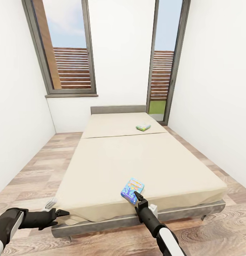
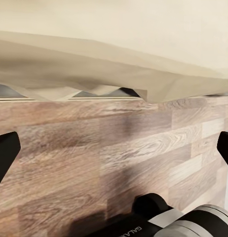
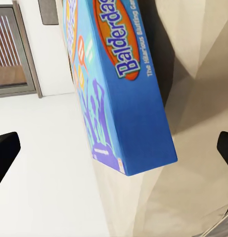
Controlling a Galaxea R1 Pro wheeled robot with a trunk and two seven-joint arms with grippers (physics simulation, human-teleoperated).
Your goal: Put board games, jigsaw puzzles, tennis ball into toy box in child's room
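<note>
Early stage: blue Balderdash box (image 1: 132, 190) and second game box (image 1: 143, 126) lie on the bed (image 1: 112, 167); right gripper (image 1: 136, 195) spread wide, empty, near Balderdash; left gripper (image 1: 62, 213) spread wide, empty.

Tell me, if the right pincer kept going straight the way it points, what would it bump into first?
Most likely the blue Balderdash game box on the bed; the open right pincer sits just short of it.

A bedroom in a home: a wide bed (image 1: 137, 167) with a beige mattress, wood-plank floor (image 1: 30, 170), white walls and tall windows (image 1: 66, 49).
</note>
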